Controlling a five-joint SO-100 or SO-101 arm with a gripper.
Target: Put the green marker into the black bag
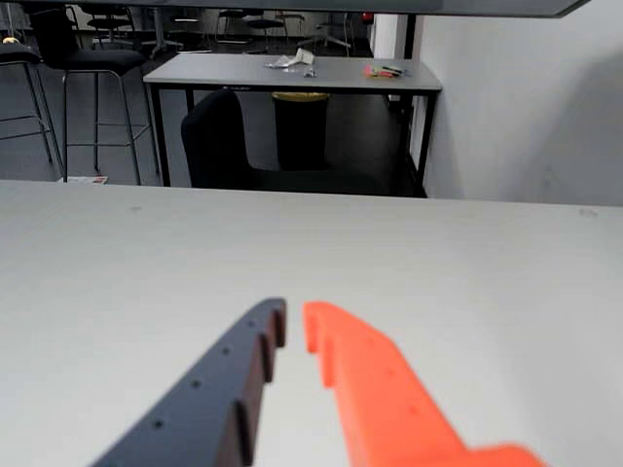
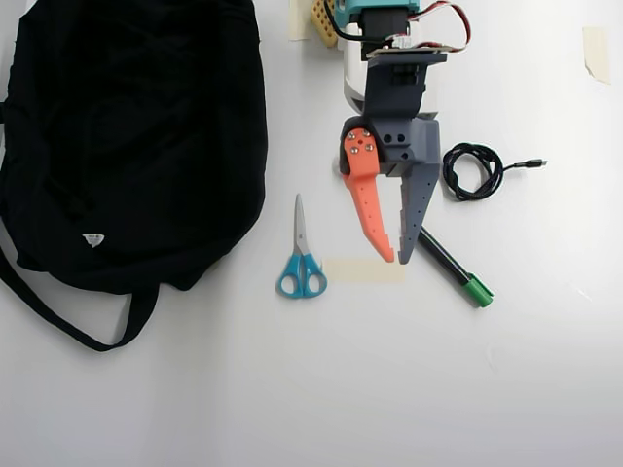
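Note:
The green marker [image 2: 456, 269], a slim black pen with a green cap at its lower right end, lies slanted on the white table in the overhead view. Its upper end sits just beside the grey finger. My gripper [image 2: 397, 260] hovers left of it, tips nearly touching, shut with nothing between them. The black bag [image 2: 127, 136] lies far to the left, a strap trailing toward the bottom. In the wrist view my gripper [image 1: 293, 316] points across bare tabletop; marker and bag are out of that view.
Blue-handled scissors [image 2: 302, 263] lie between bag and gripper. A beige tape strip [image 2: 363, 270] sits under the fingertips. A coiled black cable [image 2: 472, 171] lies right of the arm. The wrist view shows the table's far edge [image 1: 311, 193], with a chair and desk beyond.

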